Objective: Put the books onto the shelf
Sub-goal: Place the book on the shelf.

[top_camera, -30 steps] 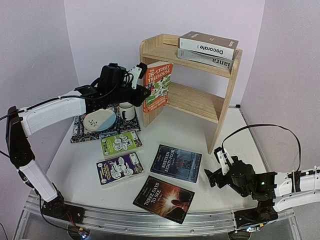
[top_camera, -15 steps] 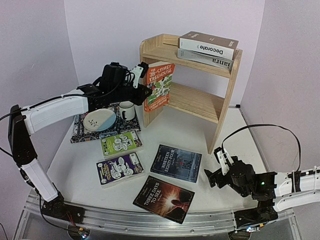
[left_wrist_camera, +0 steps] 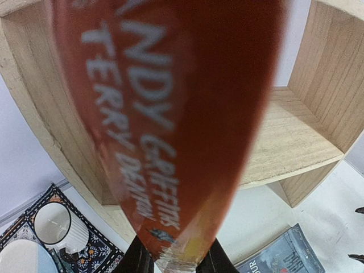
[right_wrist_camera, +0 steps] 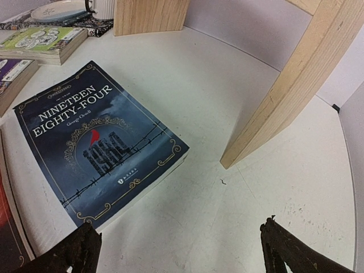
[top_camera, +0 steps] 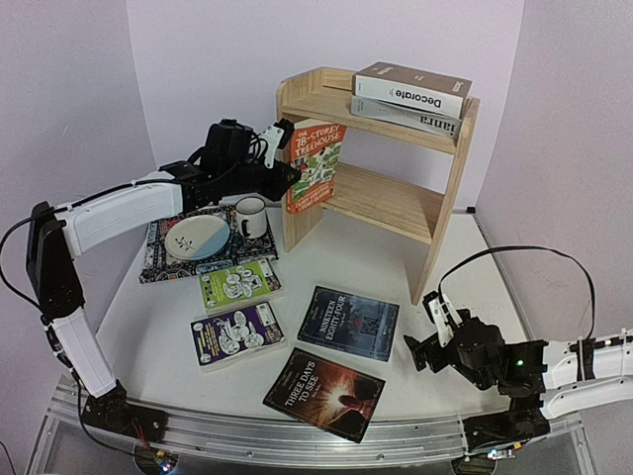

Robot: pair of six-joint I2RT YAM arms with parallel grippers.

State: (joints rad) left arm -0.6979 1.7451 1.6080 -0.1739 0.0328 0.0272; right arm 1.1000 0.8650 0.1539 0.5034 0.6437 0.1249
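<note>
Top view: left gripper (top_camera: 285, 158) clamped on the orange book (top_camera: 315, 166), upright at the shelf (top_camera: 391, 198)'s left front panel. Judged risk: a corner catches that panel and twists out of the pinch. Shelf's top tier holds Decorate (top_camera: 410, 89) stacked on the grey book (top_camera: 415, 117).

Left wrist: cover blurred; shelf's lower tier behind.

Right wrist: right gripper (right_wrist_camera: 182, 250) spread wide, holding nothing, beside Nineteen Eighty-Four (right_wrist_camera: 96, 148), before the shelf.

The orange upright paperback (top_camera: 315, 166) carries white lettering. The pale pine two-tier shelf (top_camera: 386, 203) shows plain grain. The dark blue flat book (right_wrist_camera: 99, 145) has a gold ornamental border. The flat fabric placemat (top_camera: 156, 265) is multicoloured with a dark border.
</note>
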